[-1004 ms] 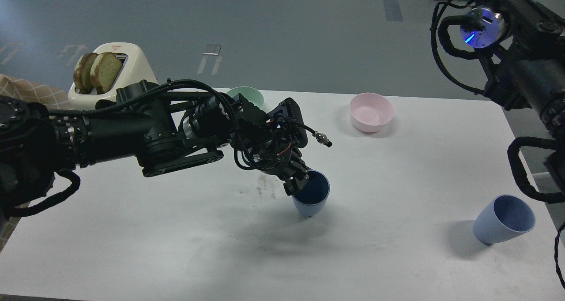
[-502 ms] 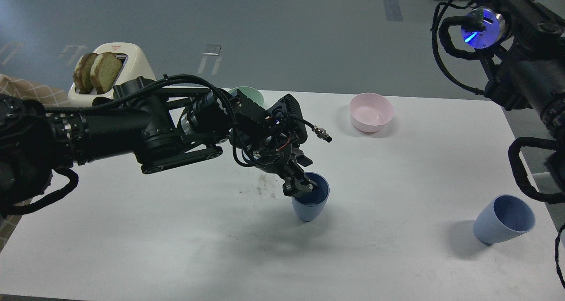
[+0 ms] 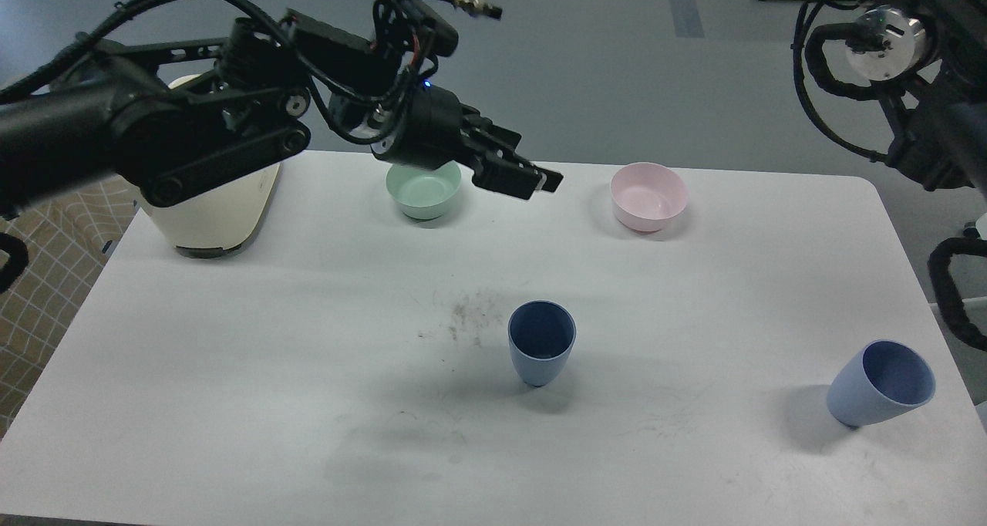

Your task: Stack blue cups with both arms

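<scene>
One pale-blue cup (image 3: 541, 345) stands upright in the middle of the white table (image 3: 231, 356), free of any gripper. The second blue cup (image 3: 879, 383) sits near the table's right front corner, upright with its mouth up. My left gripper (image 3: 528, 177) is raised well above the table, up and behind the middle cup, in front of the mint-green bowl; its fingers look parted and hold nothing. Of my right arm (image 3: 917, 63) only upper joints and cables show at the top right; its gripper is out of view.
A mint-green bowl (image 3: 424, 193) and a pink bowl (image 3: 648, 196) stand at the back of the table. A cream toaster (image 3: 212, 214) stands back left, partly behind my left arm. A dark smudge (image 3: 470, 318) marks the table left of the middle cup.
My left gripper let go of the middle cup's rim and rose up and back. The cup now stands alone and upright. The right arm shifted slightly.
</scene>
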